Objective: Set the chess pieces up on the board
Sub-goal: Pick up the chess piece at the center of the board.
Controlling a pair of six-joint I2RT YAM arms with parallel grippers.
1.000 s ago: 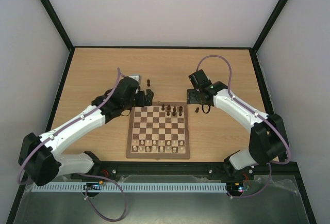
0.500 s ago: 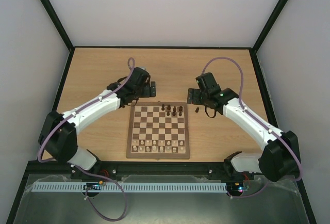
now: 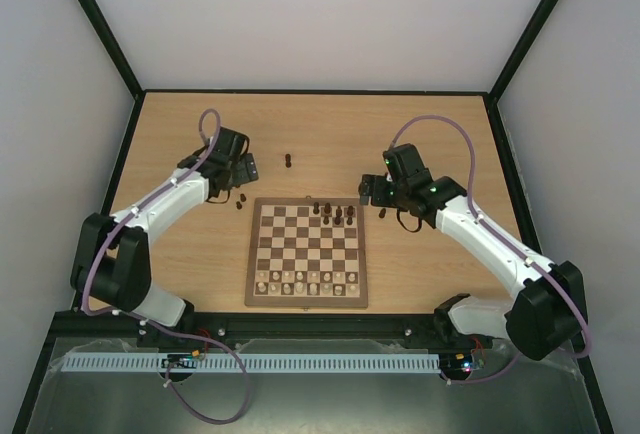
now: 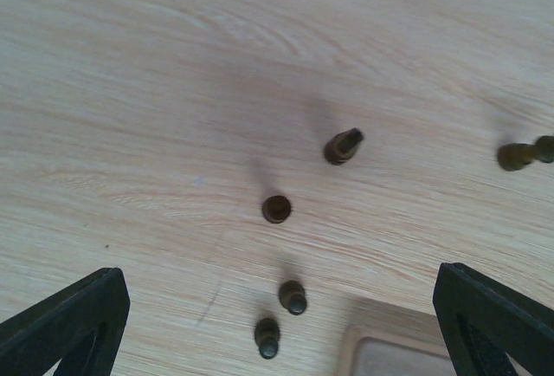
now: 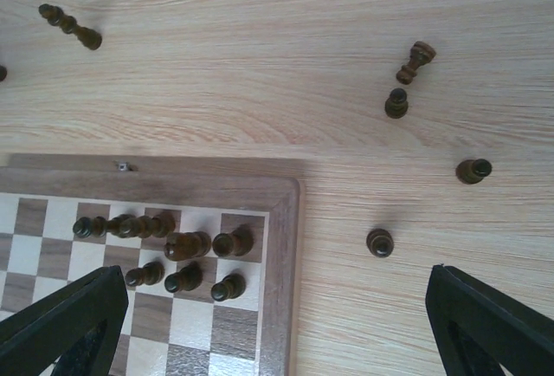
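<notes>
The board (image 3: 307, 254) lies mid-table, with several dark chess pieces (image 3: 338, 215) on its far right squares. More dark pieces stand loose on the table off its far left corner (image 3: 240, 201) and behind it (image 3: 288, 161). My left gripper (image 3: 243, 169) hovers open and empty over several loose dark pieces (image 4: 276, 209), with the board's corner (image 4: 381, 354) at the bottom of the left wrist view. My right gripper (image 3: 371, 192) hovers open and empty above the board's far right corner (image 5: 290, 211). There it sees pieces on the board (image 5: 186, 244) and loose ones (image 5: 379, 243) on the table.
Pale cream chessmen (image 3: 305, 284) fill the board's two near rows. One dark piece lies on its side (image 5: 415, 61) right of the board, and another lies behind it (image 5: 69, 25). A lying piece (image 4: 524, 154) shows at the right of the left wrist view. Black frame rails edge the table.
My left gripper has swung from the board's far left corner out to the left over the bare table. My right gripper has shifted only slightly.
</notes>
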